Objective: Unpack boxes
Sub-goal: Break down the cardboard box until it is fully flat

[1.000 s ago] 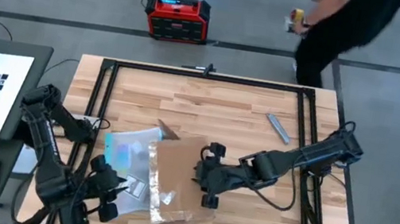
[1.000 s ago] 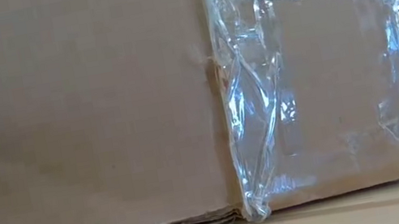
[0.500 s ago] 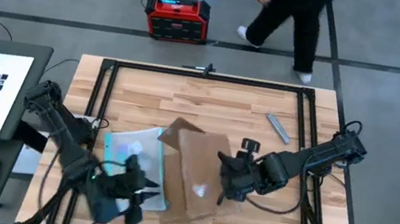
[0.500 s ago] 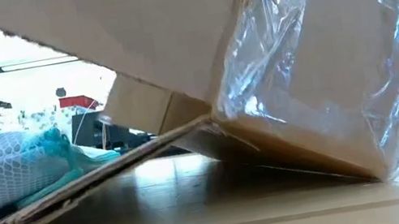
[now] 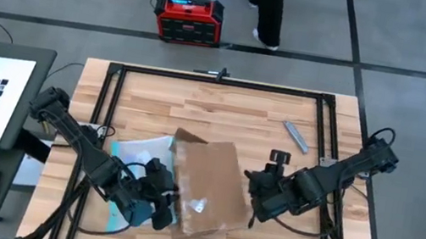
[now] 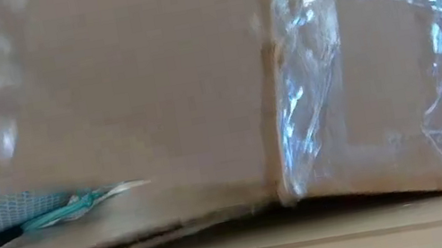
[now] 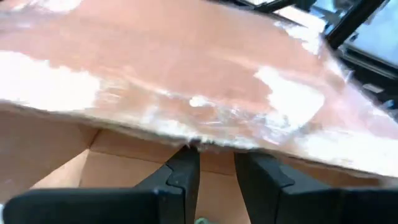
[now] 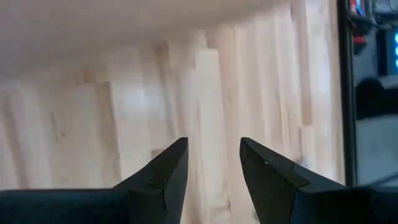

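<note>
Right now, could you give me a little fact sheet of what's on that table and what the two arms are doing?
Box: brown cardboard box, taped, lying mid-table.
Pouch: clear teal-edged pouch beside the box, partly under the left arm.
Left gripper: left gripper at the box's near-left edge; fingers slightly apart, nothing seen held.
Right gripper: right gripper just off the box's right side, open, over bare wood.
Other items: small grey bar on the table; red and black case on the floor.
</note>
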